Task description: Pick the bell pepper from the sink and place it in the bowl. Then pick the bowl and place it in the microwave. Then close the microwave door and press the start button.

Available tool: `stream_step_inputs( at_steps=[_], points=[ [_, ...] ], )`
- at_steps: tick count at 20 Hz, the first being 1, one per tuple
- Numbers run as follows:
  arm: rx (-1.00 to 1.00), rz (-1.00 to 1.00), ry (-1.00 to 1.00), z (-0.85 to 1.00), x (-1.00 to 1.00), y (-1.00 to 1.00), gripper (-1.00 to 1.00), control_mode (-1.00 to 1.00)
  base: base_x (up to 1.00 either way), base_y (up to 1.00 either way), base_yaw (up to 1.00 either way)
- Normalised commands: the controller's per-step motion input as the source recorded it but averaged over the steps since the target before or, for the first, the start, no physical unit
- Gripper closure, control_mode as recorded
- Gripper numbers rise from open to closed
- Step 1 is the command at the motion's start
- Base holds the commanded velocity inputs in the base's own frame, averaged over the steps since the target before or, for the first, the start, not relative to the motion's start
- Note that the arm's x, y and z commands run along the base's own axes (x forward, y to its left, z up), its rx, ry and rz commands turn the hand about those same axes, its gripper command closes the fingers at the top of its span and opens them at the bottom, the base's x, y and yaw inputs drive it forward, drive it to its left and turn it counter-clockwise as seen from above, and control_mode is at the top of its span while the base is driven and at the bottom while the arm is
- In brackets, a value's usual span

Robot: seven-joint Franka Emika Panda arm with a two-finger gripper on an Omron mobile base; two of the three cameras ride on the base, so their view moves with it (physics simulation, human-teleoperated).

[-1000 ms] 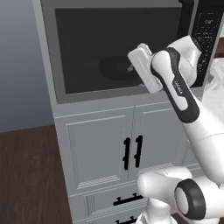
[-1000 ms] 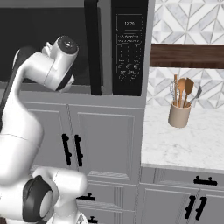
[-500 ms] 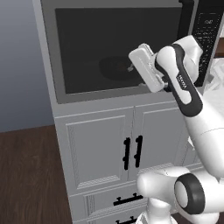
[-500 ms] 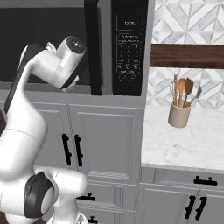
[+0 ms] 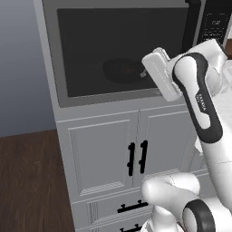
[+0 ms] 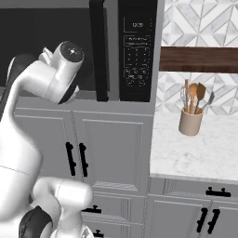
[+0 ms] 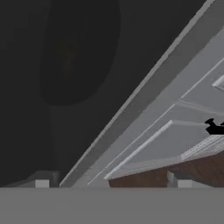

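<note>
The end effector [image 7: 111, 181] is spread wide and empty, held close before the shut door [image 5: 122, 50], presumably since no grasp is needed for pushing. Behind the tinted window the bowl [image 5: 123, 70] is dimly seen inside the microwave [image 6: 79, 28]; the control panel [image 6: 136, 51] lies off to one side.

Open gripper [image 7: 113, 183] close before dark microwave door [image 7: 65, 131], faint bowl [image 7: 81, 52] perhaps behind glass, grey cabinet [image 7: 183, 118] beyond right fingertip [image 7: 177, 180]

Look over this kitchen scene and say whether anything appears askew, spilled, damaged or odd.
Nothing stands out. The microwave door sits shut and square, with the bowl dimly visible behind its window. The utensil holder stands upright on the counter.
</note>
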Motion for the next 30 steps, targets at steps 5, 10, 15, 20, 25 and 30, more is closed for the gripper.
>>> stream_step_inputs(
  at_steps=[5, 10, 15, 20, 25, 30],
  points=[
    [0.07, -0.28, -0.07, -0.07, -1.0, -0.6, -1.0, -1.0, 0.0, 0.0, 0.0],
    [0.17, -0.24, -0.03, -0.01, -0.97, -1.0, -1.0, -1.0, 0.0, 0.0, 0.0],
    [0.18, -0.21, -0.05, 0.0, -0.73, -1.0, -1.0, -1.0, 0.0, 0.0, 0.0],
    [0.1, -0.21, 0.0, 0.07, -0.1, -1.0, -1.0, -1.0, 0.0, 0.0, 0.0],
    [0.04, -0.15, -0.01, 0.05, 0.14, -0.81, -1.0, -1.0, 0.0, 0.0, 0.0],
    [0.02, 0.02, -0.06, 0.0, 0.7, -0.18, -1.0, -1.0, 0.0, 0.0, 0.0]
  ],
)
